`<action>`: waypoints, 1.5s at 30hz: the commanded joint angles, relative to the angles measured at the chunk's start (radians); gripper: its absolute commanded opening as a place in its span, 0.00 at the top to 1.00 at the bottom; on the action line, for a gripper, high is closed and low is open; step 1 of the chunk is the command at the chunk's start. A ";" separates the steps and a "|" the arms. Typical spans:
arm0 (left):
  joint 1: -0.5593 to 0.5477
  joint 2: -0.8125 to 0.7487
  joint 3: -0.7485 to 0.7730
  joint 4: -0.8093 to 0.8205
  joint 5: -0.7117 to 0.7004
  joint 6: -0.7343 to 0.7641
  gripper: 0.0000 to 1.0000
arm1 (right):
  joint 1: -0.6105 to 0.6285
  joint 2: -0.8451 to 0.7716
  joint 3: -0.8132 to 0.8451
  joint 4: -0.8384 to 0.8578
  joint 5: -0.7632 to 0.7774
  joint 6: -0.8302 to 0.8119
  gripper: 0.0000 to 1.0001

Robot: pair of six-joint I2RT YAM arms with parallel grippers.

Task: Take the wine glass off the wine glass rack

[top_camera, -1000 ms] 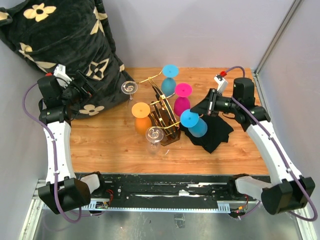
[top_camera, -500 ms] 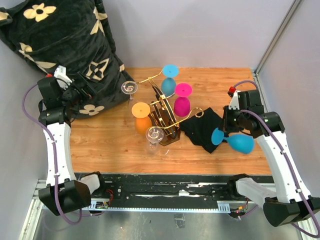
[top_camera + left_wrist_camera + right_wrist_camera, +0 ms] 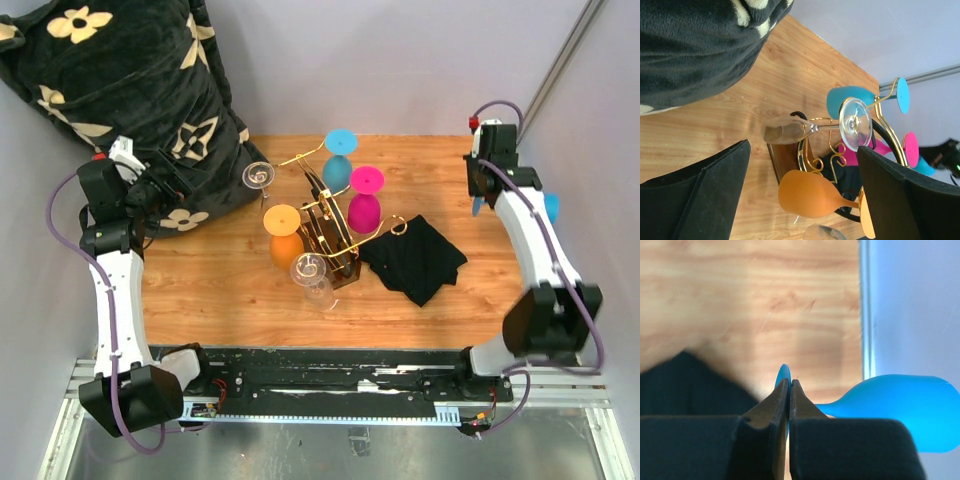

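Two grippers, entered in turn.

1. Right gripper. We record the fingers as pressed almost together, pinching the thin foot disc of the blue wine glass edge-on at their tips.
- The stem and bowl run out sideways to the right of the fingers, with the bowl seen against the pale wall.
- Beyond the fingers lies the wooden table.
- To their left is a blurred corner of the black cloth.
- The glass is off the wine glass rack, which stands well apart to the left of these fingers.

2. Left gripper. We note the fingers spread wide, holding nothing and touching nothing.
- Straight ahead, framed in the gap, stands the rack.
- A clear glass hangs by its foot on a gold scroll arm.
- An orange glass sits lower in the same gap.
- A teal glass and a magenta glass lie beyond the tip of the finger at the right of that view.
- The flowered cushion fills the space beyond the other finger.

3. Views compared.
- Only the right wrist view shows the pinch on the foot. From above, the right arm covers its fingers and the blue glass appears as slivers on either side of it.
- Only the top view shows the whole of a second clear glass at the rack's near end, and the cloth entire.
- Only the left wrist view shows the left fingers' spread clearly. From above they sit dark against the cushion.
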State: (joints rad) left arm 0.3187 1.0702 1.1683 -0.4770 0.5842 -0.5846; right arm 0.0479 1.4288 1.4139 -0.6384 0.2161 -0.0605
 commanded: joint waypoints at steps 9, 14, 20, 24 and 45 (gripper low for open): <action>0.003 0.032 -0.027 0.051 -0.007 0.000 0.07 | -0.037 0.718 0.414 0.487 0.272 -0.507 0.99; 0.003 0.060 -0.001 0.030 -0.041 0.031 0.07 | -0.021 0.927 0.602 0.557 0.415 -0.664 0.99; 0.002 0.073 0.013 0.052 -0.014 0.022 0.07 | -0.001 1.096 0.750 0.685 0.551 -0.837 0.99; 0.002 0.072 -0.009 0.080 0.020 0.000 0.07 | 0.000 1.181 0.820 0.688 0.545 -0.852 0.99; 0.000 0.083 0.039 0.022 -0.020 -0.004 0.06 | 0.008 1.302 0.772 0.754 0.467 -0.966 0.90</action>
State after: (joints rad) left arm 0.3183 1.1473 1.1744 -0.4526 0.5587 -0.5808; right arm 0.0395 2.6770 2.2005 0.0677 0.6758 -0.9798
